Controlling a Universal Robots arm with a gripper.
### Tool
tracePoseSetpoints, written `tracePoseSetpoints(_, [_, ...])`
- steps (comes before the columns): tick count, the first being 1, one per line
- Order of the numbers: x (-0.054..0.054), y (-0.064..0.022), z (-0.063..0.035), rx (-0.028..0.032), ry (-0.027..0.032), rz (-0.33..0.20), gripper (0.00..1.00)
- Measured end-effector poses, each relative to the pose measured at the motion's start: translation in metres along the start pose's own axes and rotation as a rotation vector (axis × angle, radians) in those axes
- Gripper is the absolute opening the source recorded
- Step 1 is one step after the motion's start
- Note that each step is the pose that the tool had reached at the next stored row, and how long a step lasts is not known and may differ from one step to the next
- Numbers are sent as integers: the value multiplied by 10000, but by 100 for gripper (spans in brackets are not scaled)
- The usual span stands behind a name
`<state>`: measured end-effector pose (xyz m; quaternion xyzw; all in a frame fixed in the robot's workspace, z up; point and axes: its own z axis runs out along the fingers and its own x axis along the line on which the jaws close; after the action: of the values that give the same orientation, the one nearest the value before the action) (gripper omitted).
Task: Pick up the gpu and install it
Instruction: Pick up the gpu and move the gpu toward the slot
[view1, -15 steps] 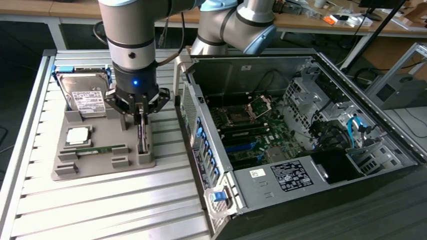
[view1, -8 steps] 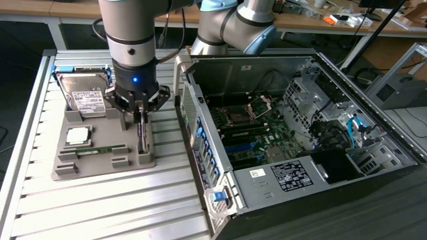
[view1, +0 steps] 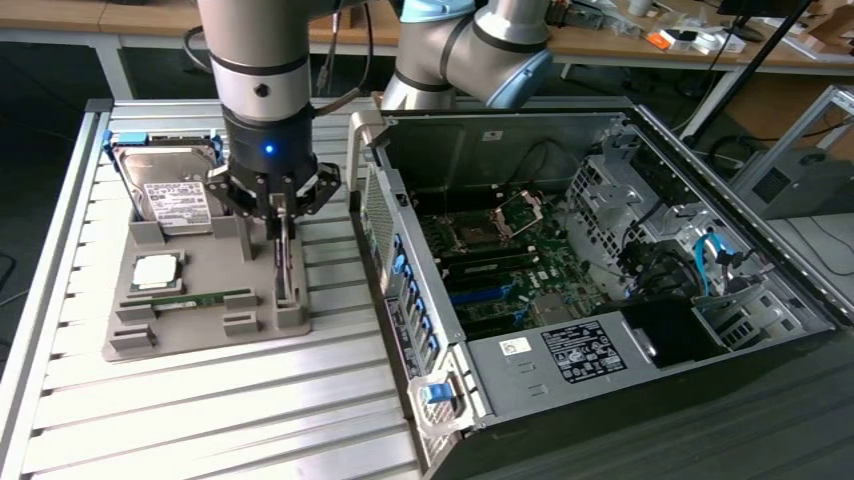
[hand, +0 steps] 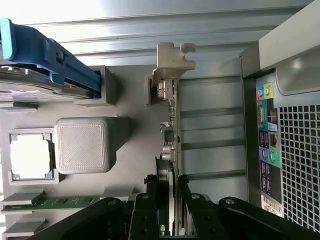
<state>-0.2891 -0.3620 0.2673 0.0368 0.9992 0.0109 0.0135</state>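
The gpu (view1: 283, 268) stands on edge in a slot of the grey holder tray (view1: 200, 335), left of the open computer case (view1: 601, 330) in the exterior view. In the wrist view the gpu (hand: 170, 125) is seen edge-on, a thin board with its silver end bracket (hand: 172, 57) at the far end and the black cooler near the fingers. My gripper (view1: 278, 222) hangs straight down over the card. Its black fingers (hand: 150, 200) sit on either side of the card's near end and press against it, so the gripper (hand: 167, 197) is shut on the gpu, which still rests in the holder.
On the tray also lie a silver hard drive (view1: 174, 195) with a blue frame (hand: 45, 50), a processor chip (view1: 156, 268) and a green RAM stick (view1: 200, 298). The case's rear panel (hand: 295, 130) stands close beside the card. The motherboard (view1: 514, 270) lies exposed inside.
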Motion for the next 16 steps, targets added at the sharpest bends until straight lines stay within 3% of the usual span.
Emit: tracePoseSetpoints(16, [-6,5,-216,0,0,0,27])
